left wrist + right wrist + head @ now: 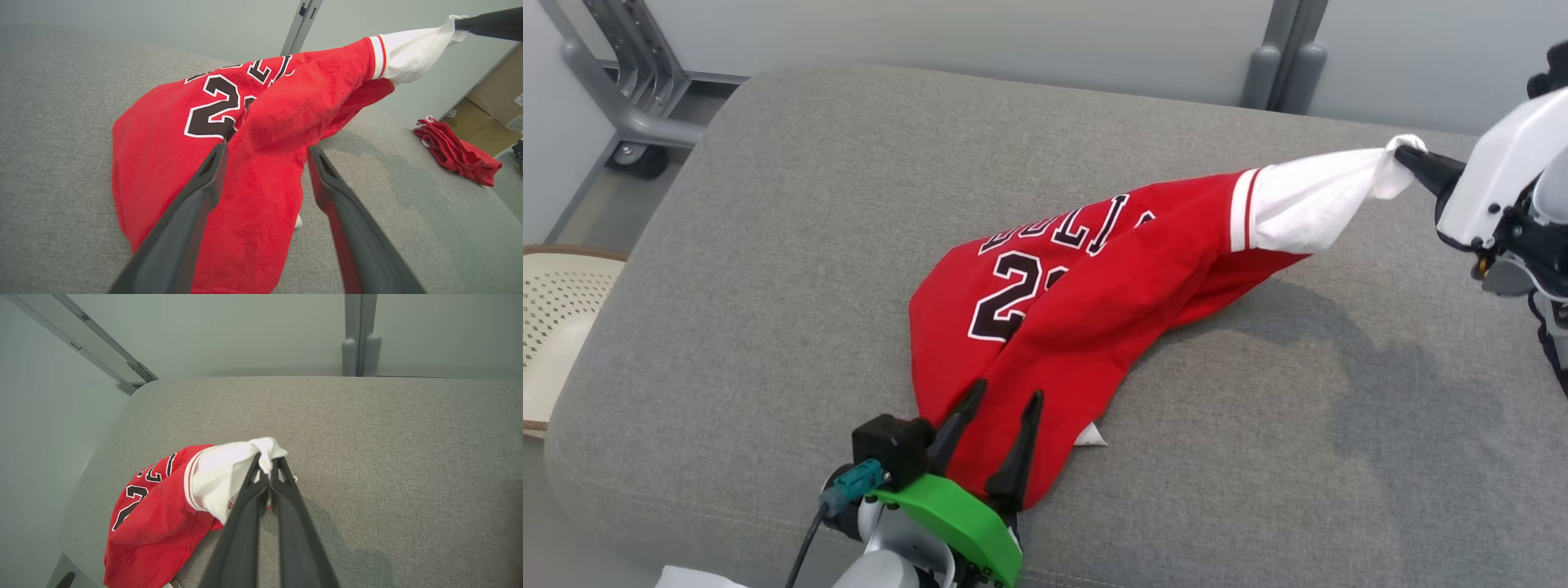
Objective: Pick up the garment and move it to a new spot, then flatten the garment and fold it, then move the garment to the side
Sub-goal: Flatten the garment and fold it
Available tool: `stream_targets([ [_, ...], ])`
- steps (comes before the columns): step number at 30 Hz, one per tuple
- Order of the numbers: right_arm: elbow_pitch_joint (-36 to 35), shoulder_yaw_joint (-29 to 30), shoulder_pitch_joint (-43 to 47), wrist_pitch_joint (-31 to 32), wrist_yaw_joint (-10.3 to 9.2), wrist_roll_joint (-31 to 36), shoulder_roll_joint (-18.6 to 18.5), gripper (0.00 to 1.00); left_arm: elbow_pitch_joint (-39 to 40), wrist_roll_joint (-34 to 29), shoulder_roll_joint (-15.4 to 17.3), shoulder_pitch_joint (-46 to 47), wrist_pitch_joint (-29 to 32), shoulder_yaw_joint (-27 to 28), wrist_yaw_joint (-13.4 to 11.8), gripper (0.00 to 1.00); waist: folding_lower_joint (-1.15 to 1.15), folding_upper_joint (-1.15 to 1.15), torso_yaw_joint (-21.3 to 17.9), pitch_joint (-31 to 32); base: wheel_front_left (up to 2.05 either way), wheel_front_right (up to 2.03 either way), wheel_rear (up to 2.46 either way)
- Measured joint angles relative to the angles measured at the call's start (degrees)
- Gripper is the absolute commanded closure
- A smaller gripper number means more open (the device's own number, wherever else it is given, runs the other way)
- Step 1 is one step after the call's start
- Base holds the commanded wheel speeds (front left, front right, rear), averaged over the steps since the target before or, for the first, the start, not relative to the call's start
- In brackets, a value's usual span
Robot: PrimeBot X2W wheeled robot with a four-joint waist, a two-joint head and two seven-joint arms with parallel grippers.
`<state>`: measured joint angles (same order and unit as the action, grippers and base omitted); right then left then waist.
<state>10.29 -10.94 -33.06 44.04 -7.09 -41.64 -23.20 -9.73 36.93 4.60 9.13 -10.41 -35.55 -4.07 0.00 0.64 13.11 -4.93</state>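
The garment (1078, 310) is a red jersey with black numbers and a white sleeve, lying bunched on the grey cushion (768, 245). My right gripper (1405, 155) is shut on the tip of the white sleeve and holds it lifted and stretched toward the right. In the right wrist view the closed gripper (269, 458) pinches that white cloth, with the red body of the garment (159, 510) hanging below left. My left gripper (1009, 392) stands open over the jersey's near hem. Its two fingers (196, 196) straddle a ridge of the garment's red fabric (265, 134).
A cream perforated basket (556, 310) sits off the cushion's left edge. A metal frame with a wheel (629, 122) stands at the back left. In the left wrist view, another bunched red cloth (457, 151) lies at the cushion's far end, beside cardboard boxes (494, 110).
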Motion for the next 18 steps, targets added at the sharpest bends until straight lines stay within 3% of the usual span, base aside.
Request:
stream_targets([
  [3, -2.1, 1.5, 4.3, -1.8, 0.0, -1.2, 0.3, 1.0, 0.4, 0.0, 0.3, 0.0, 1.4, -1.8, 1.0, 0.0, 0.0, 0.0, -1.0, -0.8, 0.0, 0.0, 0.0],
  [8, -5.0, 2.3, 11.5, -4.5, 0.0, -2.2, 2.0, 1.0, -0.3, -1.4, 2.6, 0.0, 2.1, -1.4, 0.9, 0.0, 0.0, 0.0, -2.7, -2.2, 0.0, 0.0, 0.0],
  [18, -10.3, 4.1, 23.4, -9.9, 0.01, -2.3, 1.8, 1.0, -1.2, -2.3, 6.4, -0.1, 3.3, 0.2, 0.5, 0.0, 0.0, 0.0, -5.9, -5.1, 0.0, 0.0, 0.0],
])
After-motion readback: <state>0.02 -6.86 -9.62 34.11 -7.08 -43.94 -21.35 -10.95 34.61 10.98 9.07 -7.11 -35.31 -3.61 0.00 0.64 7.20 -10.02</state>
